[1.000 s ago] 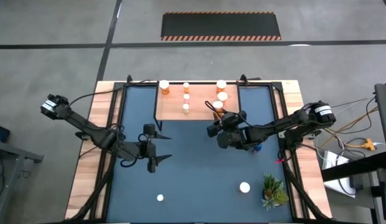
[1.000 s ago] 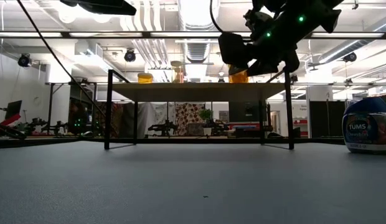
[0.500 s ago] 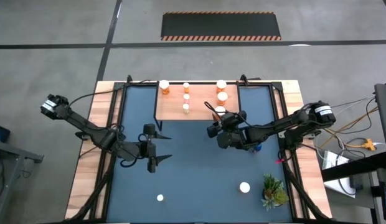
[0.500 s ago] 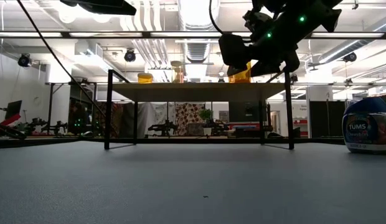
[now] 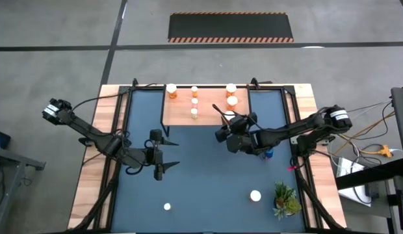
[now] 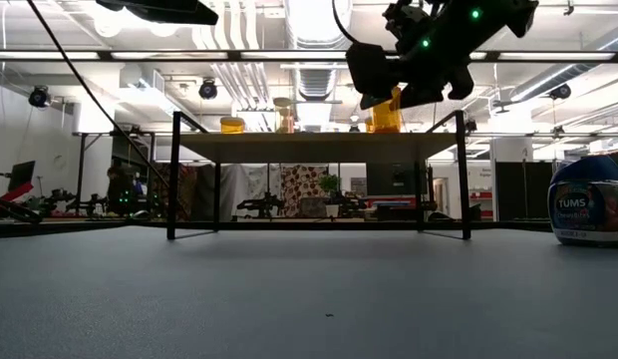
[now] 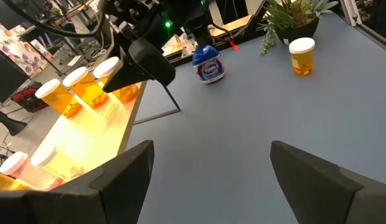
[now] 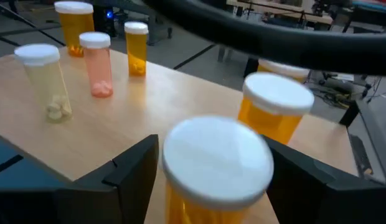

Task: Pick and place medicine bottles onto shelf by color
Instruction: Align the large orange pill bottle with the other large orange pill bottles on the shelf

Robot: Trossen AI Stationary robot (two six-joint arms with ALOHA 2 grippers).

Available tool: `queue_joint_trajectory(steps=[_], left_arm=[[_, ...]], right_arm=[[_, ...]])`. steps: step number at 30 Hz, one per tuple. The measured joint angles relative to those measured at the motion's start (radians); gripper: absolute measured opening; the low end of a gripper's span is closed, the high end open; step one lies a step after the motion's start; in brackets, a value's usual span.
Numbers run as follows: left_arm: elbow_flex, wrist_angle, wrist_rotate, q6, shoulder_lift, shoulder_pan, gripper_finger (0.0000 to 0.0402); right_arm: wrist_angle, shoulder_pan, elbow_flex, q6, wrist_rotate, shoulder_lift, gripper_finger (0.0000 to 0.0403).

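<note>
My right gripper [image 5: 229,121] is part open around an orange medicine bottle with a white cap [image 8: 218,158], over the near edge of the wooden shelf [image 5: 208,117]. Several white-capped bottles stand on the shelf board: a big orange one [image 5: 171,90], a row of small ones [image 5: 194,101] and two orange ones [image 5: 232,95]. A blue bottle [image 6: 588,204] stands on the mat under the right arm. One small bottle [image 5: 167,207] and a larger orange one [image 5: 255,195] stand near the table's near edge. My left gripper [image 5: 164,155] waits open above the mat's left half. My right gripper is around the orange bottle's body just under its white cap [image 8: 180,202], one finger [image 8: 127,171] on each side. The fingers come slanting from the table's near right side. The bottle stands upright [image 6: 387,112] on the shelf board.
A small green plant [image 5: 286,199] sits at the near right corner. The shelf's thin black legs [image 6: 175,175] stand on the dark blue mat [image 5: 201,182]. But for the blue bottle, the mat is bare between the shelf and the near bottles. Cables run past the table's right edge.
My right gripper has moved slightly up, over the shelf's near edge. In the low view, more of the bottle now shows above the board. The left arm has kept still.
</note>
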Motion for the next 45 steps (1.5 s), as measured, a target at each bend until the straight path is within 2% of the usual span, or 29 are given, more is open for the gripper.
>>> queue_joint_trajectory(steps=[14,26,31,35,37,38,41,45], left_arm=[[-0.001,0.002,0.000,0.000,0.000,-0.001,0.0304],[-0.002,0.002,0.000,0.000,0.000,-0.001,0.0304],[-0.005,0.002,0.000,-0.001,0.000,-0.001,0.0304],[-0.009,0.001,0.000,-0.001,0.000,-0.001,0.0304],[-0.010,0.000,0.000,-0.001,0.000,-0.001,0.0304],[-0.010,0.000,0.000,-0.001,0.000,-0.001,0.0304],[-0.010,0.000,0.000,-0.001,0.000,-0.001,0.0304],[-0.010,0.000,0.000,-0.001,0.000,-0.001,0.0304]], right_arm=[[-0.016,-0.042,0.015,-0.069,0.000,-0.007,0.0238],[-0.017,-0.041,0.076,-0.192,0.000,-0.007,0.0236],[-0.054,-0.018,0.151,-0.271,-0.007,-0.007,0.0235],[-0.229,0.009,0.281,-0.302,-0.011,-0.007,0.0234],[-0.355,0.012,0.366,-0.289,-0.075,-0.007,0.0228],[-0.431,0.010,0.410,-0.267,-0.142,-0.007,0.0220],[-0.615,-0.036,0.530,-0.209,-0.418,-0.006,0.0181],[-0.806,-0.117,0.623,-0.183,-0.734,-0.002,0.0098]])
